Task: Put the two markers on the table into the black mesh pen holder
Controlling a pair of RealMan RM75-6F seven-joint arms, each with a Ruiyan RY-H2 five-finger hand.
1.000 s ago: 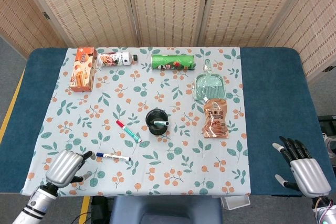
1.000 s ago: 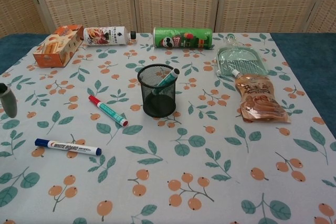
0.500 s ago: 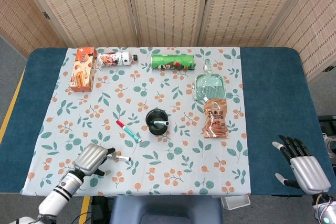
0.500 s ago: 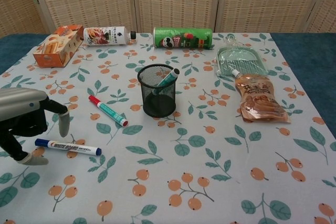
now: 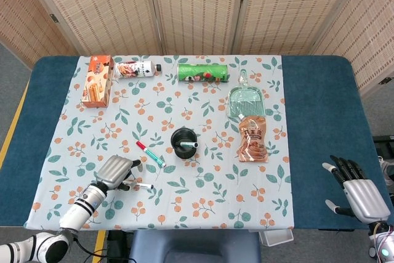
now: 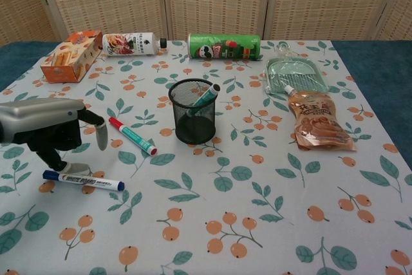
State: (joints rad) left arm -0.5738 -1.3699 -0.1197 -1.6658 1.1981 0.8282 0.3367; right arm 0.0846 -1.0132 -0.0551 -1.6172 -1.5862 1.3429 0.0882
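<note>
Clutter is lined up along the far edge of the tabletop (image 5: 320,90): an orange snack box (image 6: 71,55) at the far left corner, a bottle (image 6: 134,44) lying on its side just beside it, and a green chip can (image 6: 224,46) also lying down near the middle of that edge. Toward the right side a pale green dustpan (image 6: 292,73) is seen, with a brown pouch (image 6: 318,122) touching its near end. A black mesh pen holder (image 6: 196,111) stands upright near the centre of the floral cloth, and one teal marker (image 6: 206,96) is already leaning inside it. Two markers are counted on the cloth: a red-capped marker (image 6: 132,135) lying aslant just left of the holder, with nothing between them, and a blue-capped marker (image 6: 83,180) lying nearer the near edge, toward the left. The left hand (image 6: 48,130) is positioned directly above the blue-capped marker's capped end, with its fingers apart and curved downward; one fingertip is at or touching the marker, but the marker is not gripped. The right hand (image 5: 357,190) is held at the near right corner, well apart from every object, with its fingers spread and nothing in it.
</note>
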